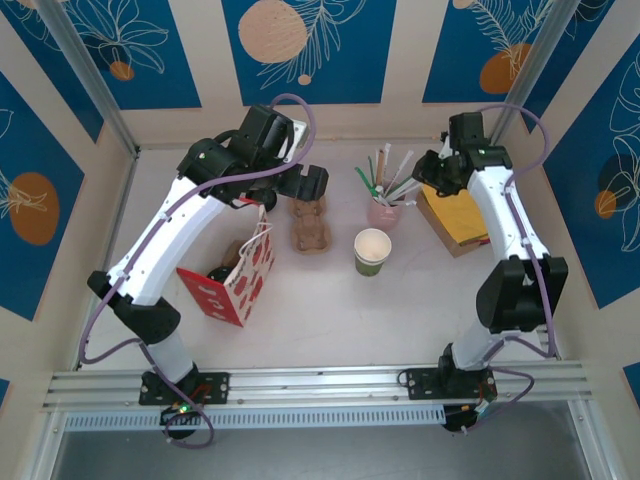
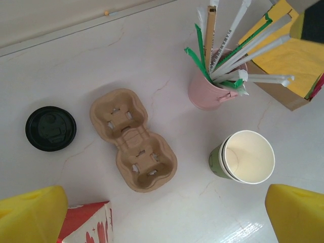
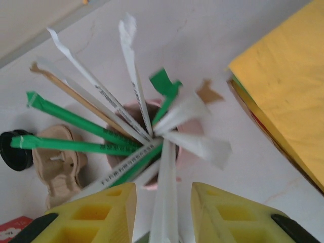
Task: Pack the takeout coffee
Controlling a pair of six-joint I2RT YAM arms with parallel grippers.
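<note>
Two yellow-padded claws frame the scene. The right claw (image 3: 163, 202) stands partly narrowed around one white paper-wrapped straw (image 3: 166, 167), with its pads clear of the wrapper on both sides, so it is released rather than grasping. That straw rises from a round pink pot (image 3: 190, 152) bristling with green and white wrapped straws, toward the far edge of the white marbled table (image 1: 420, 320), beside a stack of yellow paper (image 1: 455, 215). The left claw (image 2: 164, 215) hangs spread wide and empty over a brown moulded-pulp two-cup carrier (image 2: 134, 139).

The takeout coffee is in parts. The green paper cup (image 2: 216, 163), white inside and uncovered, stands upright about mid-table, just on the near side of the pot. Its round black plastic lid (image 2: 50, 128) lies flat to the left of the carrier, well apart. A red-and-white paper bag (image 1: 240, 285) stands toward the table's left edge.

I judge the cup light, thin-walled and easy to dent or tip, so grip its wall gently just under the rolled rim. The lid looks stiff and slick, best pinched at its edge.
</note>
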